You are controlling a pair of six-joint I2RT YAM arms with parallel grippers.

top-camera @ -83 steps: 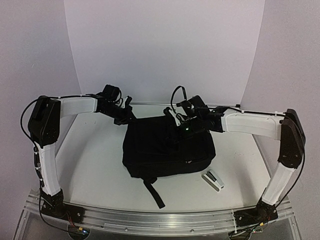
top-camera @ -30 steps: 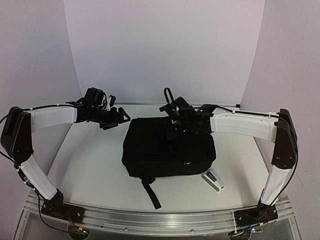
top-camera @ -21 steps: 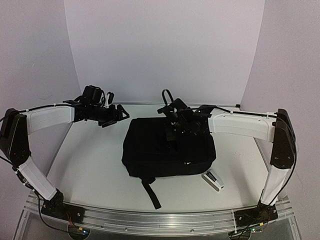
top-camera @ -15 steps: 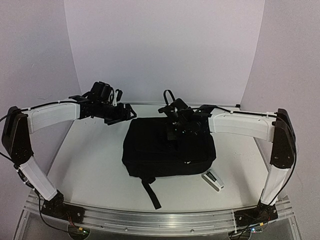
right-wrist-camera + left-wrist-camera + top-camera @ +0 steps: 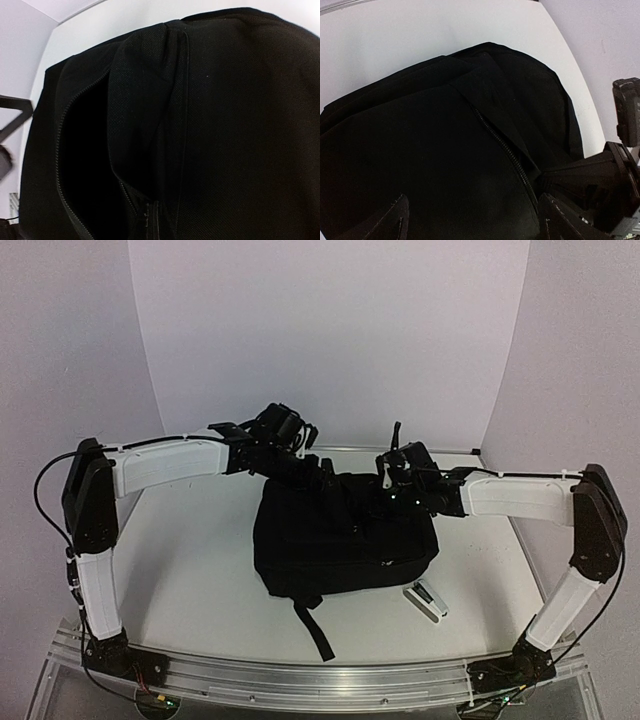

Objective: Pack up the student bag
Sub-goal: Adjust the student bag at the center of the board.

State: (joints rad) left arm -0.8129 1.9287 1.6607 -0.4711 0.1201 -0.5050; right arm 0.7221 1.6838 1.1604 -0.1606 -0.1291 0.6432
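Note:
The student bag (image 5: pixel 345 545) is a black backpack lying flat mid-table, one strap (image 5: pixel 312 625) trailing toward the front. My right gripper (image 5: pixel 386 497) sits at the bag's far top edge, shut on a fold of its fabric (image 5: pixel 150 125). In the right wrist view that fold runs down into the jaws, beside the dark open zipper mouth (image 5: pixel 85 150); the fingers themselves are hidden. My left gripper (image 5: pixel 324 478) hovers over the bag's top left, open. Its fingertips (image 5: pixel 390 222) stand wide on either side of the zipper line (image 5: pixel 505 150), holding nothing.
A small white and black stapler-like object (image 5: pixel 425 600) lies on the table just right of the bag's near corner. Curved white backdrop walls close off the table's back and sides. The right arm's wrist parts (image 5: pixel 626 115) show at the right edge of the left wrist view.
The left arm swung right from beside the bag to over its top. The right gripper closed on the bag's fabric and drew back right, shifting the bag slightly right.

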